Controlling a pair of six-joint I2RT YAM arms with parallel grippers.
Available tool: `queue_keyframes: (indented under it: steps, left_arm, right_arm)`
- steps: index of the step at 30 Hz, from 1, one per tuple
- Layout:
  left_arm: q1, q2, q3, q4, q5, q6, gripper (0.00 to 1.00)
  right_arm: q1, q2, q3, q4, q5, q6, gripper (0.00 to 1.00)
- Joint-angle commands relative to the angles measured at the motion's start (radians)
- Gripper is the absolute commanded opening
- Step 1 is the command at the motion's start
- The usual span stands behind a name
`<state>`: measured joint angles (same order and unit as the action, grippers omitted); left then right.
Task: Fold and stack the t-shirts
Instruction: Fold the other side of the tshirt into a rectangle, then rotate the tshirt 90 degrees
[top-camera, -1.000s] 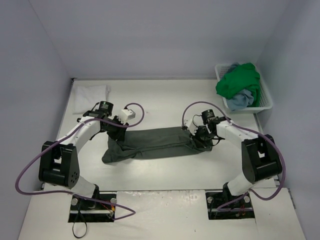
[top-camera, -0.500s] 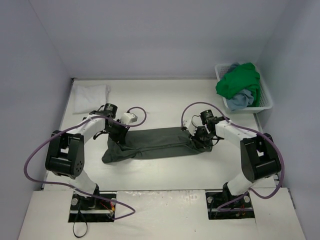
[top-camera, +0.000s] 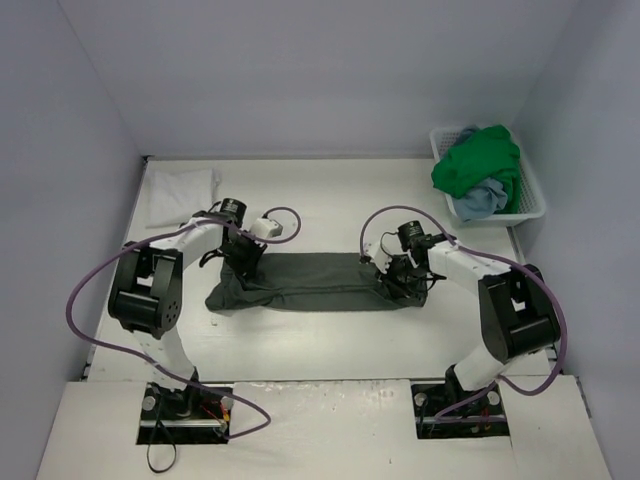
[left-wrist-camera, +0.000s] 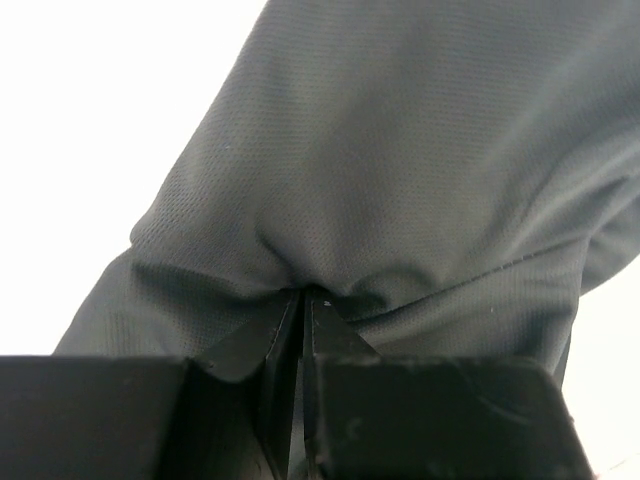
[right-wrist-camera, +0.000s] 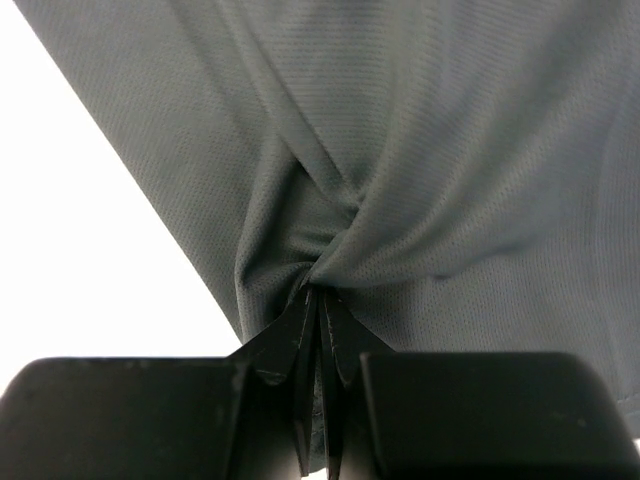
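From above, the dark olive-grey t-shirt lies mid-table as a long band running left to right. The left gripper is at its left end and the right gripper at its right end, both arms bent low and reaching inward. In the left wrist view, the jaws are closed on a gathered pucker of the cloth. In the right wrist view, the jaws likewise pinch a bunched fold, with fabric fanning away above.

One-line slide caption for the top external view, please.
Left gripper and right gripper pinch opposite ends of the dark olive-grey t-shirt; green t-shirt and blue t-shirt sit in the basket.
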<state>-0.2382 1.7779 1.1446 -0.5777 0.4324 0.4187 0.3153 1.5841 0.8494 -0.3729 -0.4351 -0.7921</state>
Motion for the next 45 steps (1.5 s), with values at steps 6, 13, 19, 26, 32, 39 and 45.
queue_keyframes:
  steps: [6, 13, 19, 26, 32, 39, 45]
  left_arm:
    - [-0.019, 0.208, 0.315, 0.003, -0.142, -0.001, 0.01]
    - [-0.032, 0.428, 0.68, -0.099, -0.08, -0.087, 0.29]
    - [-0.081, 0.632, 0.995, -0.276, -0.003, -0.112, 0.52]
    - [-0.199, 0.785, 1.239, -0.358, -0.058, -0.11, 0.58]
    - [-0.208, 0.623, 1.123, -0.234, -0.11, -0.149, 0.68]
    - [-0.208, 0.396, 0.94, -0.101, -0.217, -0.133, 0.79]
    - [-0.208, 0.259, 0.899, -0.069, -0.244, -0.138, 0.82]
  right_arm:
    - [0.129, -0.07, -0.042, -0.021, -0.004, 0.014, 0.01]
    - [0.304, -0.133, -0.047, -0.027, 0.009, 0.079, 0.01]
    - [0.464, -0.136, -0.006, -0.029, 0.007, 0.146, 0.01]
    - [0.581, -0.085, 0.056, -0.015, 0.024, 0.178, 0.01]
    - [0.567, -0.143, 0.059, 0.009, 0.073, 0.189, 0.01]
    - [0.467, -0.211, 0.077, 0.042, 0.124, 0.214, 0.01]
    - [0.415, -0.269, 0.083, 0.031, 0.131, 0.226, 0.01]
